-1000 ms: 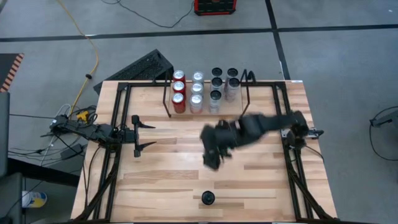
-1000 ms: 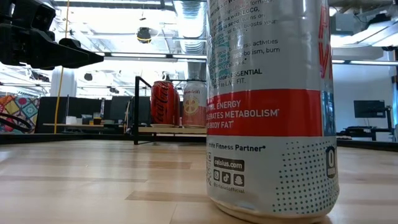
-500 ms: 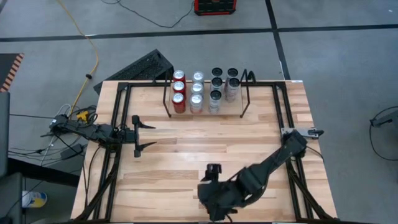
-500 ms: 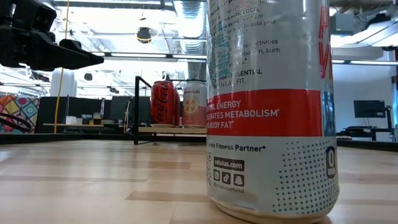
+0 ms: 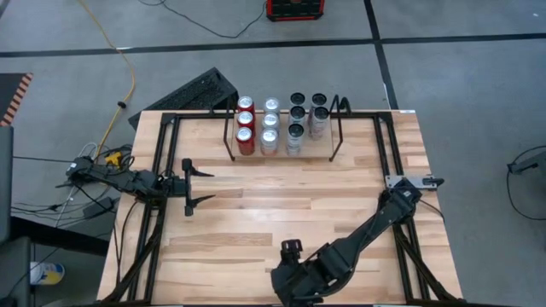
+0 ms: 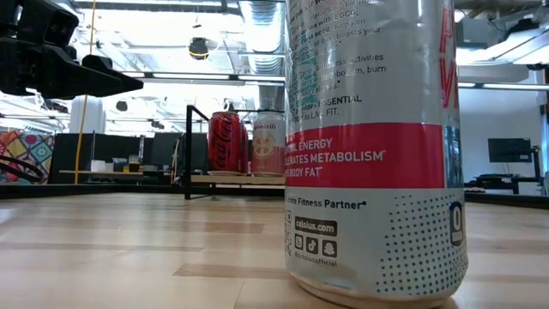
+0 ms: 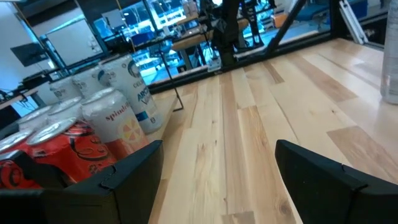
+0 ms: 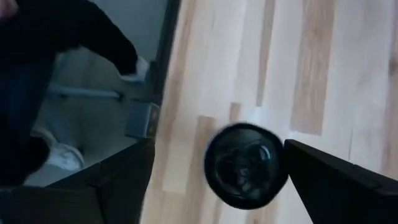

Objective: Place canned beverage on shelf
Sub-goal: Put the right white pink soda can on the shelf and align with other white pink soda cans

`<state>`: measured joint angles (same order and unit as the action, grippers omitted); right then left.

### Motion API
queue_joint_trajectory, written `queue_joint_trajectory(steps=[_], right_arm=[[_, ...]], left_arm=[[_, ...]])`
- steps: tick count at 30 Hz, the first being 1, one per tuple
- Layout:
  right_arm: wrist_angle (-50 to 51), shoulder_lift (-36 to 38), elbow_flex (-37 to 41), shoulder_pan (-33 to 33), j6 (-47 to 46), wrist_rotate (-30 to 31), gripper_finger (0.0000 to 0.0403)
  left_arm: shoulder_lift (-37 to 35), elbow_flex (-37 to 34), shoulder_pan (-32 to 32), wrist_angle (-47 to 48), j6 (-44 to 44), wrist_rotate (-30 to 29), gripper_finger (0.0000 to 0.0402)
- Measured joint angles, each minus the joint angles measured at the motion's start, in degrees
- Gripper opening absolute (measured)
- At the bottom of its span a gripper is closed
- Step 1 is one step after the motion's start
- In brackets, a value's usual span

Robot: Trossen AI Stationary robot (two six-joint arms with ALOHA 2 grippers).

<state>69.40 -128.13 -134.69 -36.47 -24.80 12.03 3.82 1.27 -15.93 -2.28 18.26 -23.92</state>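
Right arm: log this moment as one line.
right gripper: open, above can at table's near edge | left gripper: open, idle | shelf: holds cans

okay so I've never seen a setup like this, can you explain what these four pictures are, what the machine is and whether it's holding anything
It is a robot with two dark arms at a wooden table, each ending in a two-finger gripper. One picture looks straight down from above, one looks level across the tabletop, and two come from cameras on the arms' wrists. At the far edge a black wire shelf holds red, silver and dark-topped cans. One loose can stands near the front edge, filling the table-level picture. The right gripper hangs open above that can's dark top, its fingers on either side, not holding it. The left gripper waits open at the left side, empty.
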Motion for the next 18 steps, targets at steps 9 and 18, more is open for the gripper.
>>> queue_joint_trajectory(steps=[9,18], right_arm=[[1.33,-0.7,0.13,-0.37,0.94,2.95,0.038],[3.15,-0.7,0.11,-0.66,1.14,3.27,0.038]], left_arm=[[0.28,-0.02,0.0,0.0,-0.02,-0.01,0.0297],[0.28,0.01,-0.01,-0.01,-0.02,-0.01,0.0297]])
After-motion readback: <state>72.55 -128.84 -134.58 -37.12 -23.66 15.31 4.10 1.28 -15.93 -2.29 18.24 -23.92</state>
